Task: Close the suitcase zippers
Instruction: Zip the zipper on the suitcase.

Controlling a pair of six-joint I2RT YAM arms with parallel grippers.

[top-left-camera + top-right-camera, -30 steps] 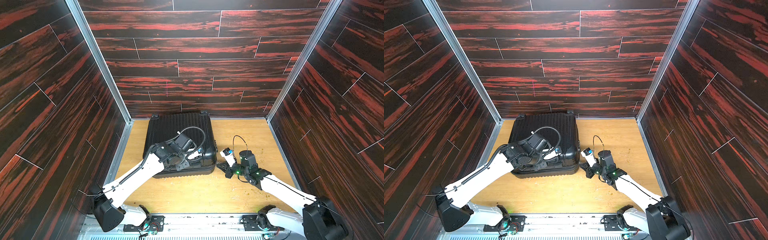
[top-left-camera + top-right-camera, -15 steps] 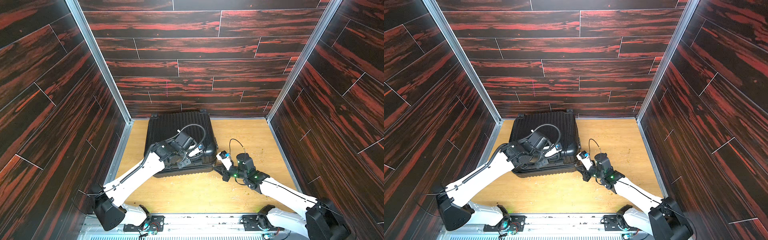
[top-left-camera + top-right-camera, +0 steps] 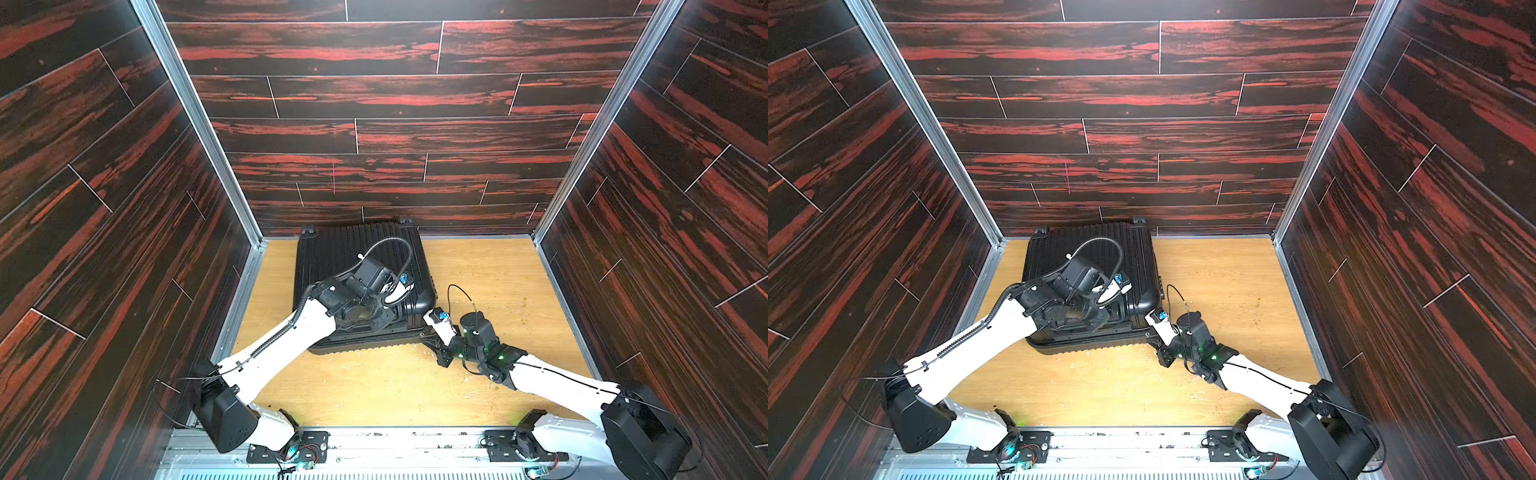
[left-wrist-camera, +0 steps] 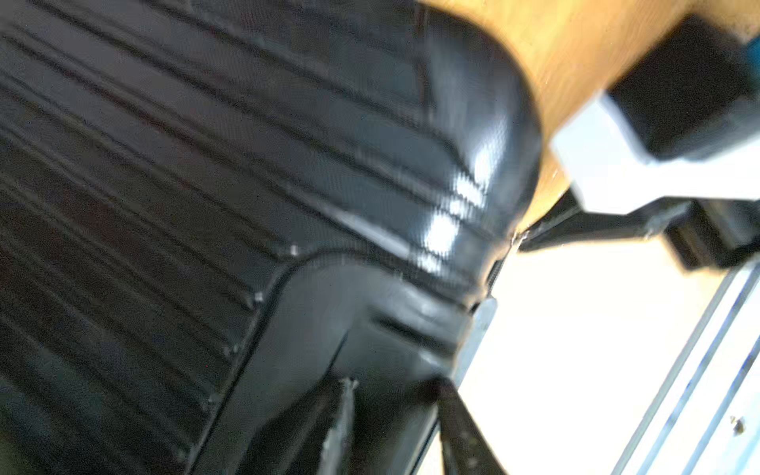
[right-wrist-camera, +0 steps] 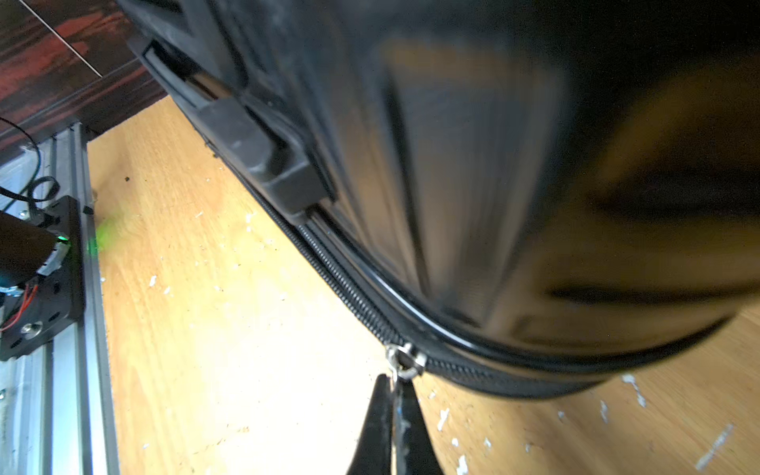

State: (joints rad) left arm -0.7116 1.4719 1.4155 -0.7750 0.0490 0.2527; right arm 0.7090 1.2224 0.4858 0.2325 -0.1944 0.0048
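Observation:
The black ribbed suitcase (image 3: pixel 357 253) (image 3: pixel 1100 245) lies flat at the back left of the wooden table. My right gripper (image 3: pixel 424 332) (image 3: pixel 1148 334) (image 5: pixel 395 382) is at its near right corner, shut on the small silver zipper pull (image 5: pixel 405 360). The zipper track (image 5: pixel 341 283) runs along the seam on both sides of the pull. My left gripper (image 3: pixel 380 320) (image 3: pixel 1094 320) (image 4: pixel 397 395) rests on the near part of the lid. Its fingers (image 4: pixel 343 411) stand apart across the shell's smooth near edge. The blur hides whether they press on it.
Dark red wood-pattern walls (image 3: pixel 374 124) close in the left, back and right. An aluminium rail (image 3: pixel 374 449) with both arm bases runs along the front. Bare table (image 3: pixel 498 274) lies right of and in front of the suitcase, strewn with white flecks (image 5: pixel 442 417).
My right gripper has moved left, up to the suitcase's near right corner. The left arm has shifted slightly on the lid and its fingers have narrowed a little.

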